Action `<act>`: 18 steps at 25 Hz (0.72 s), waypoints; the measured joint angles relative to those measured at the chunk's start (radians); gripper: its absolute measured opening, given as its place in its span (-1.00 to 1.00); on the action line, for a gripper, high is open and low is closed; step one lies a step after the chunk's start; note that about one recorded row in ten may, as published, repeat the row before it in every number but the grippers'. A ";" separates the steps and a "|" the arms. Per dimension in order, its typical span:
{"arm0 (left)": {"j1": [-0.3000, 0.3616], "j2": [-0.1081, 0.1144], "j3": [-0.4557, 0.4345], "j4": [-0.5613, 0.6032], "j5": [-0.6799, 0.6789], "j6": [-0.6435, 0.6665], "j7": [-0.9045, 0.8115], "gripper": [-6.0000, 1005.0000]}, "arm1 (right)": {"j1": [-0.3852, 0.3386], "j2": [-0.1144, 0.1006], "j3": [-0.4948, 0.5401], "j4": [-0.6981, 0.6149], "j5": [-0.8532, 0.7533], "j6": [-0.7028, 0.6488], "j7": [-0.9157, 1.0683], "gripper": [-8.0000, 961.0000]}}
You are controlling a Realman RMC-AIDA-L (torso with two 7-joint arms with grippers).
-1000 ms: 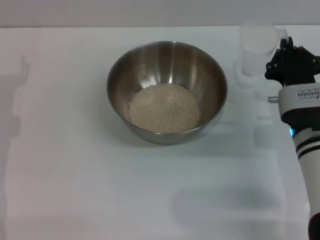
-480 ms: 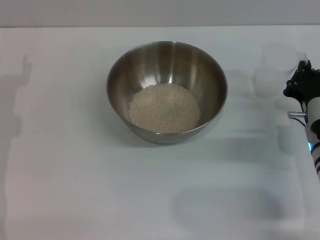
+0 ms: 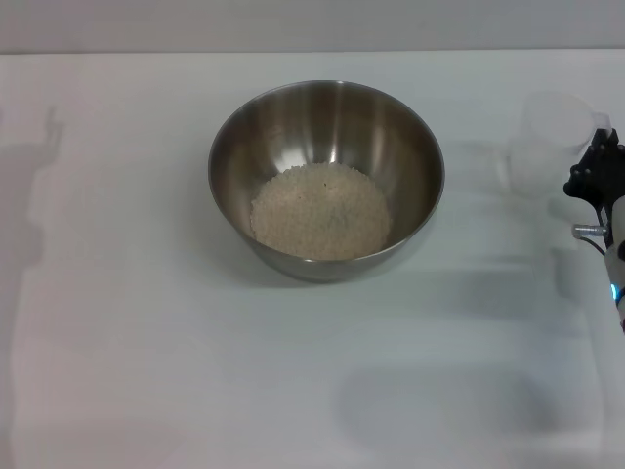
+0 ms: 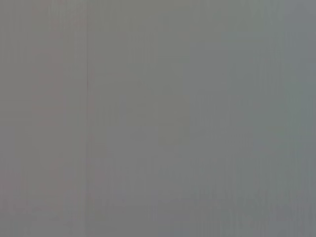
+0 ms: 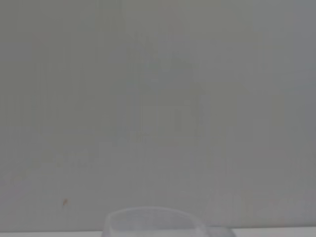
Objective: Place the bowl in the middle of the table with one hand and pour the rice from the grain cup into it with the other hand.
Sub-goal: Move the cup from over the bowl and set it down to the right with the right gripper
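Observation:
The steel bowl [image 3: 227, 137] stands in the middle of the white table [image 3: 137, 352], with a heap of off-white rice [image 3: 320, 210] on its bottom. The clear grain cup [image 3: 555, 132] is upright at the far right, well apart from the bowl, and looks empty. My right gripper [image 3: 592, 174] holds it at the handle side, right by the picture's edge. The cup's rim [image 5: 153, 222] shows in the right wrist view. The left gripper is out of view, and the left wrist view shows only a plain grey surface.
Faint arm shadows lie on the table at the left [image 3: 39, 176] and at the front right [image 3: 439, 401]. The table's far edge [image 3: 293, 51] runs along the top of the head view.
My right gripper has carried the cup to the right and slightly nearer, away from the bowl, slowing in the last half second. The bowl and rice have not moved.

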 joint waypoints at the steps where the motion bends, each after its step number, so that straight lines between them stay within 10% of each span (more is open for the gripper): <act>1: 0.000 0.000 0.000 0.000 0.000 0.000 0.000 0.40 | 0.000 0.000 -0.002 -0.003 0.000 0.000 0.012 -0.98; 18: -0.002 0.001 0.000 -0.002 0.000 0.004 0.001 0.40 | 0.002 0.000 -0.008 -0.034 -0.006 0.031 0.046 -0.98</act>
